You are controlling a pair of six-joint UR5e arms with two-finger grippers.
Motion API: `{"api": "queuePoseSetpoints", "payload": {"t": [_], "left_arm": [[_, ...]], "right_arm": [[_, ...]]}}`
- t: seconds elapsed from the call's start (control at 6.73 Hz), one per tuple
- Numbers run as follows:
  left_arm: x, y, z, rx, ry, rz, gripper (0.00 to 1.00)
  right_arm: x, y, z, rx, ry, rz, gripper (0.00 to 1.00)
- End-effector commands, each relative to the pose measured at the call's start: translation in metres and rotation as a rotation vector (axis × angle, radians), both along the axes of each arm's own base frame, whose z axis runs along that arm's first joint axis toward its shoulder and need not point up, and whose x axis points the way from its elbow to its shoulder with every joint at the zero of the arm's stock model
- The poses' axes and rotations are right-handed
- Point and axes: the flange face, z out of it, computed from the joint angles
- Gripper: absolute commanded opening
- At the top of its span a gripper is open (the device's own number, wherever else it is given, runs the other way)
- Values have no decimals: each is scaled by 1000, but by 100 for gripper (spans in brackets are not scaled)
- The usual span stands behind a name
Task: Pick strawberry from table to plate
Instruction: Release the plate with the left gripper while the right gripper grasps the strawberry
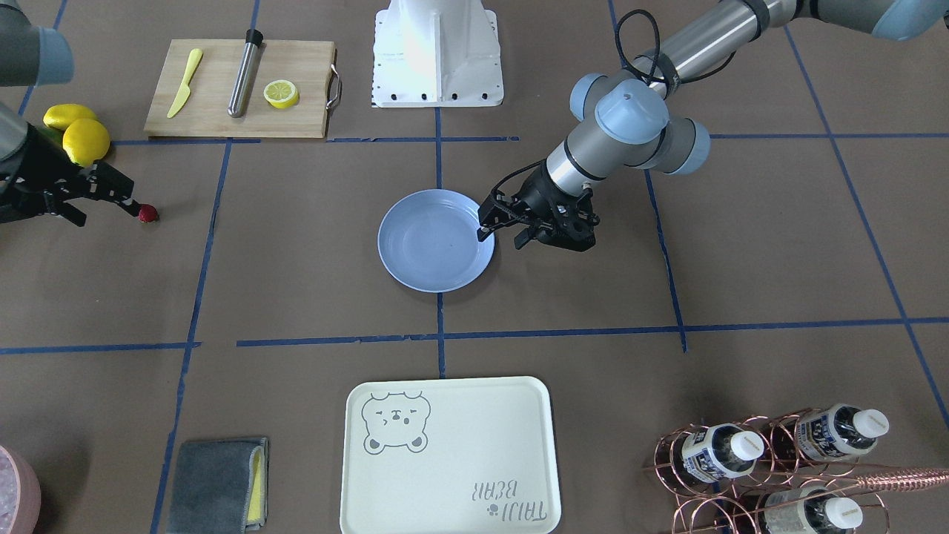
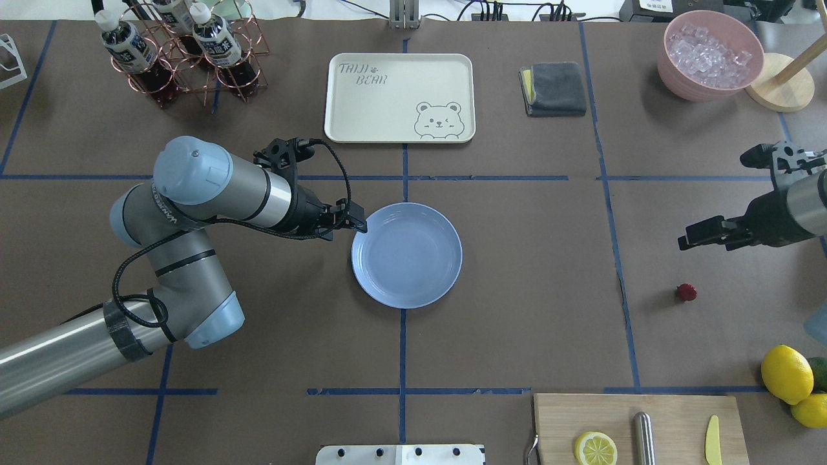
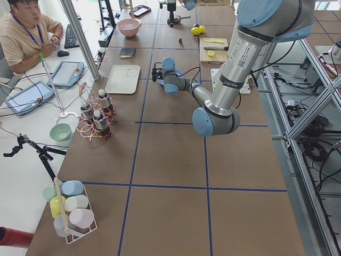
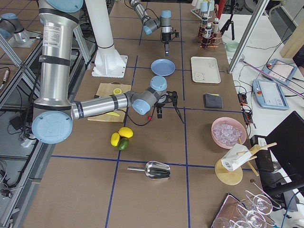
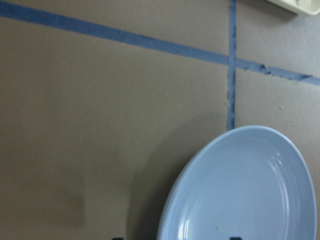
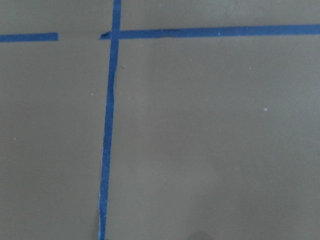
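Strawberry (image 2: 686,292): lay on the table (image 2: 549,310) on the robot's right side, well apart from the plate (image 2: 407,255), with a blue tape line (image 2: 610,226) between them
Plate: light-blue, empty, at the table's middle
Right gripper (image 1: 107,213): jaws apart, holding nothing, seemingly raised off the table; its wrist view showed only bare table and tape, no berry
Left gripper (image 1: 504,237): jaws apart and empty, at the plate's rim, one finger over the edge
Bearing: the berry lay near the tip of the right gripper's inward finger, outside the jaws, toward the robot's base in the overhead view
Long axis: berry too small to tell which way its cap pointed
Nearer arm: the right, by far
Next move, as judged: the right gripper would need to shift toward the base and come down astride the berry
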Motion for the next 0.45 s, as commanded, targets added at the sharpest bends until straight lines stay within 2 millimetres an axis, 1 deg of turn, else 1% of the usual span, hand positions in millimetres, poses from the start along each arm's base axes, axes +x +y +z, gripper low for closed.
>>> {"api": "queuePoseSetpoints", "payload": {"t": [0.0,0.15,0.3], "left_arm": [[-2,-1,-1,0,2,-6,80],[-3,-2,-1,0,2,-9,80],[-3,-2,0,1,2,-10,81]], "right_arm": [[-50,33,16,34,94,28,99],[-58,42,22,9,111,40,98],[-55,51,33,-5,127,29,97]]}}
